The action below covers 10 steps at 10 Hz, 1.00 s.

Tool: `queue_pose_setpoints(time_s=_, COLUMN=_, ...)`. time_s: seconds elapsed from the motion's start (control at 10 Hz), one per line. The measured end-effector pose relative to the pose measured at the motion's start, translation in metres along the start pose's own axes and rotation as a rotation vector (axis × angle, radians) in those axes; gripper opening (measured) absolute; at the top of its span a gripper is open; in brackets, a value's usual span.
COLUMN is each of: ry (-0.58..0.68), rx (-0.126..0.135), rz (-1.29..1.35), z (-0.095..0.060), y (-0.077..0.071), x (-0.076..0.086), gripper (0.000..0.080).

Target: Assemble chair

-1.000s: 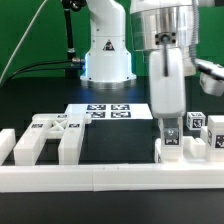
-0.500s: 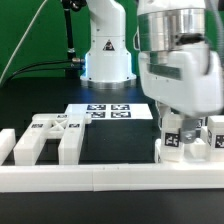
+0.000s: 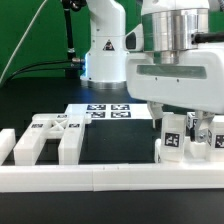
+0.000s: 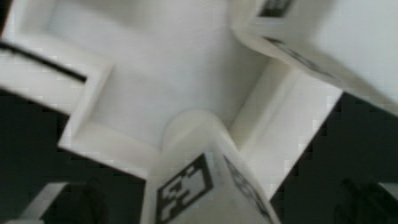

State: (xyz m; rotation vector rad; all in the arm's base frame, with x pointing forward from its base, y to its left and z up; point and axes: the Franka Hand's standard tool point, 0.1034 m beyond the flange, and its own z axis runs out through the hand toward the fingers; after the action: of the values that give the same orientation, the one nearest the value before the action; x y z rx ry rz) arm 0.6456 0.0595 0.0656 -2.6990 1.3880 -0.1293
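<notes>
The chair parts are white blocks with black-and-white tags. A slotted panel point(image 3: 45, 137) lies at the exterior view's left. Several tagged pieces point(image 3: 172, 142) stand at that view's right against the border wall. My gripper point(image 3: 188, 128) hangs straight down over those right-hand pieces, its wide hand body just above them. In the wrist view a tagged white piece point(image 4: 199, 180) rises between my two fingers, with a larger white part point(image 4: 160, 70) behind it. The gripper point(image 4: 205, 215) looks open, and dark gaps show on both sides of the piece.
The long low white border wall point(image 3: 100, 176) runs along the front. The marker board point(image 3: 105, 110) lies flat mid-table behind the parts. The robot base point(image 3: 105, 55) stands at the back, with cables on its left side in the exterior view.
My hand has turned about its vertical axis, from narrow side to broad side facing the exterior camera. It stays over the right-hand pieces. The parts have not moved.
</notes>
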Motion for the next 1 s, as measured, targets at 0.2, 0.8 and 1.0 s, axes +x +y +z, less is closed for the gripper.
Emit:
queue_pose_setpoints(time_s=0.2, ry=0.02, rx=-0.009, rz=-0.115, z=-0.0022, y=-0.003, x=0.0022, gripper=0.0649)
queue_pose_setpoints(time_s=0.8, ry=0.007, rx=-0.021, rz=0.258, z=-0.0019, y=0.0019, x=0.0038, gripper=0.0293)
queue_pose_setpoints(time_s=1.0, ry=-0.048, rx=-0.003, rz=0.719, z=-0.0026, y=-0.0005, x=0.0008, gripper=0.0293)
